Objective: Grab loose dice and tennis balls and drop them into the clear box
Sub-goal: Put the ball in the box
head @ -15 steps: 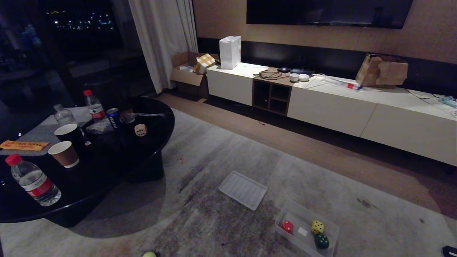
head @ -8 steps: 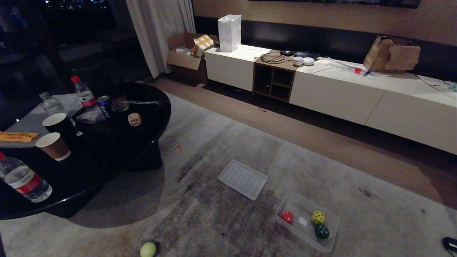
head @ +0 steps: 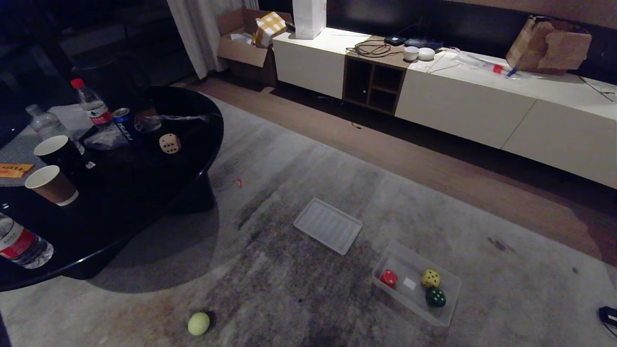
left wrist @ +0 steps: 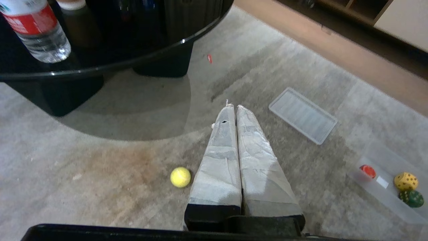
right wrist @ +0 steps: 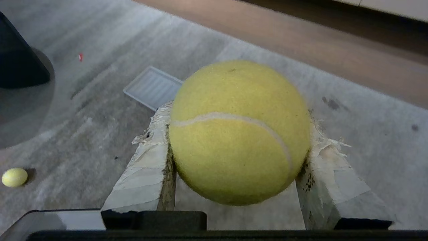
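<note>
A: Nearest items first?
B: Right pincer point(right wrist: 234, 147), taped fingers clamped on a tennis ball point(right wrist: 239, 132); seen only in its own wrist view, as neither arm enters the head view. Left pincer point(left wrist: 234, 108), fingers pressed together, holding nothing, above the rug point(head: 299, 289).

A: On the rug?
B: A second tennis ball point(head: 198, 323), loose, close to the near edge. To the right, the clear box point(head: 450, 308), holding a red piece point(head: 388, 278), a yellow die point(head: 430, 278), a green die point(head: 435, 297) and a small white slip, too small to read. Just beyond the box, a ribbed lid point(head: 328, 225), lying flat.

A: The black bench point(head: 144, 202)?
B: Beige dice point(head: 169, 143) on top, well apart from the box. Two paper cups point(head: 50, 185), a blue can point(head: 124, 123), lettering illegible. Water bottles with red labels, print unreadable; the nearest bottle point(head: 19, 246) is cut by the frame edge.

A: Farthest?
B: Long white cabinet point(head: 482, 111) carrying a white bag point(head: 308, 17), cropped at the top, and a torn brown box point(head: 549, 46).
</note>
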`<state>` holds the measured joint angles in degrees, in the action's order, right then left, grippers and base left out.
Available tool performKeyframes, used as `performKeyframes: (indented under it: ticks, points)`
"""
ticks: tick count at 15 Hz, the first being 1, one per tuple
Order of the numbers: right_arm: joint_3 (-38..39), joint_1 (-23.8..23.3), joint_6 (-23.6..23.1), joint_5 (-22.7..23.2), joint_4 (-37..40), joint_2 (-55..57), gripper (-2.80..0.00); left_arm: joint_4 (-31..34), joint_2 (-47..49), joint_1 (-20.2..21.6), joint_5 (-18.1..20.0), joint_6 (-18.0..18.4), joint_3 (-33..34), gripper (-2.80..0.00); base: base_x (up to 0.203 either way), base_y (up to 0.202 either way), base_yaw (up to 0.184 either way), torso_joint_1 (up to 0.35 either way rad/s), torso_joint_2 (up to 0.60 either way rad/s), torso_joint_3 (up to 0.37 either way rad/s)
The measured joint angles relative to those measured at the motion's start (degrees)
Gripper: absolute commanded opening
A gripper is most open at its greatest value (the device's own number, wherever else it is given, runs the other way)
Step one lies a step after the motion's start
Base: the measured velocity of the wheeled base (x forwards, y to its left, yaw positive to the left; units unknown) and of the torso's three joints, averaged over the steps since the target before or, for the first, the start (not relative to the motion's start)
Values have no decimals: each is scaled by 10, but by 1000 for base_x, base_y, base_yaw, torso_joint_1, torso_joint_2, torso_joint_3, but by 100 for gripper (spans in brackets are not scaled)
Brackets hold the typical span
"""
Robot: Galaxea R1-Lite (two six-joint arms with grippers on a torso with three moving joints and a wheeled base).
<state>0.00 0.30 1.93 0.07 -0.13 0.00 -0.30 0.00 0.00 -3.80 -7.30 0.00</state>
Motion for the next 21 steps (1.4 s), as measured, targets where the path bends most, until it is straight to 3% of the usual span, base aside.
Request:
performKeyframes:
  ticks: [21]
  points:
    - [0,0,0,0,0,0,-280,0,0,0,2,4,0,-280,0,0,0,3,3,-199]
